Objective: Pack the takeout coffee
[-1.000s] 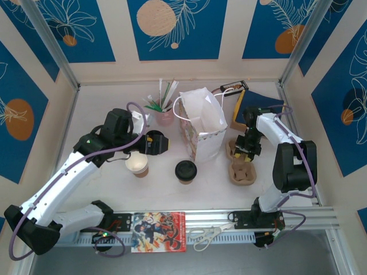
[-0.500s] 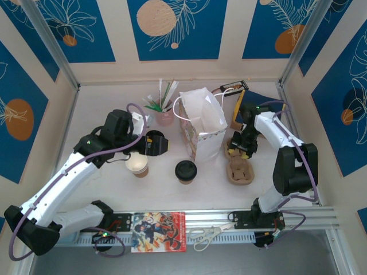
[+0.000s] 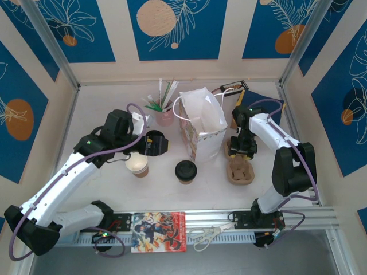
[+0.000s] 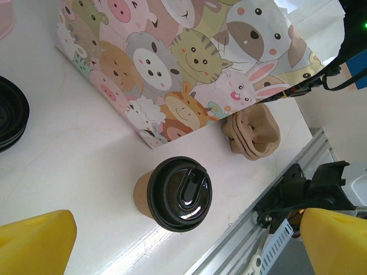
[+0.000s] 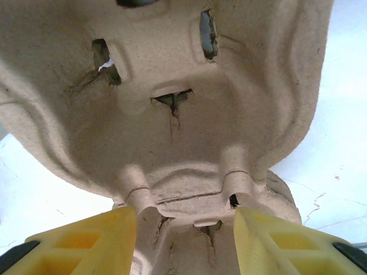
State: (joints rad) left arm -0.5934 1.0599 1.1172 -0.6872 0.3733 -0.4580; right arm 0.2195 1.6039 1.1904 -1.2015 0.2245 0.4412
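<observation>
Across the white table point(image 3: 97, 109) the biggest thing is the animal-print paper bag point(image 3: 203, 129), standing open at the centre exactly where it stood a second ago. Left of it the left arm point(image 3: 74, 166) has not moved. The left gripper point(image 3: 156, 143) hangs spread wide, its yellow fingers point(image 4: 34, 243) far apart and holding nothing.

The right arm point(image 3: 275, 134) has barely moved since the earlier frame. The right gripper point(image 3: 241, 150) still sits at the far end of the stack of pulp carriers point(image 3: 241, 172), just beside the bag's corner. Its fingers point(image 5: 86, 235) are parted over the top cup carrier point(image 5: 172, 86), with another carrier showing just beneath.

The takeout coffee point(image 3: 137, 165), open and lidless, stands in its old spot on the table. It is just below the left gripper in the overhead view, left of the lidded cup point(image 3: 185, 171) and outside the bag.
</observation>
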